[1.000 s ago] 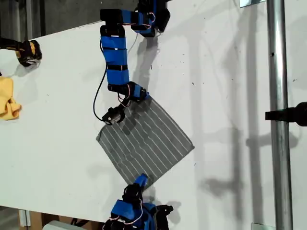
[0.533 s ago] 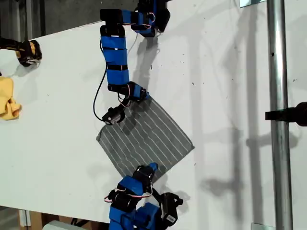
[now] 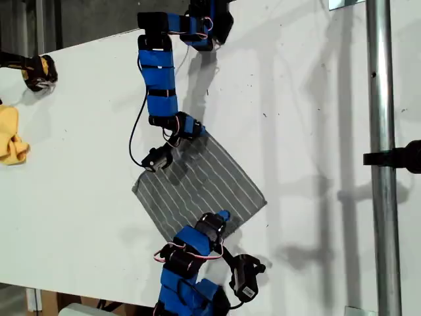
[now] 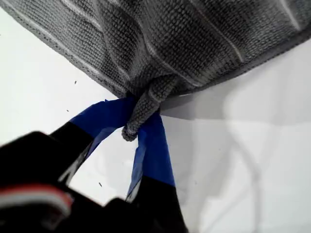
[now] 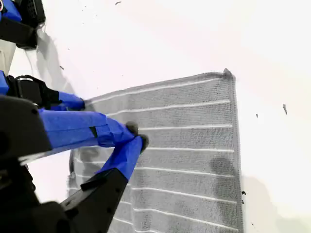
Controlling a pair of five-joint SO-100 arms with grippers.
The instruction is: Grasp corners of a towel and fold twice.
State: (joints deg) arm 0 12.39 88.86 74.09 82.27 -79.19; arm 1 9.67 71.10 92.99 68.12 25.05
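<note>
First gripper (image 4: 138, 114): blue jaws clamped on one corner (image 4: 141, 109) of the towel (image 4: 184, 43); the cloth is bunched into a small twist between them. In the exterior view this gripper (image 3: 194, 130) sits at the towel's upper corner, its arm reaching down from the top edge with the wrist bent towards the exterior view's right.

Second gripper (image 5: 133, 138): jaws together at the tips, with a small dark bit between them; whether that is cloth cannot be made out. It (image 3: 222, 216) hangs over the lower part of the towel (image 3: 210, 184), its arm rising from the bottom edge of the exterior view.

Towel: flat on the white table (image 3: 309, 99), set as a diamond.
- Lowest corner: hidden behind the second arm.
- Corner towards the exterior view's right (image 3: 265, 201): free.
- Corner towards the exterior view's left (image 3: 134, 191): free.

Yellow cloth (image 3: 10, 138): cut off at the exterior view's left edge, well apart from the towel.
</note>
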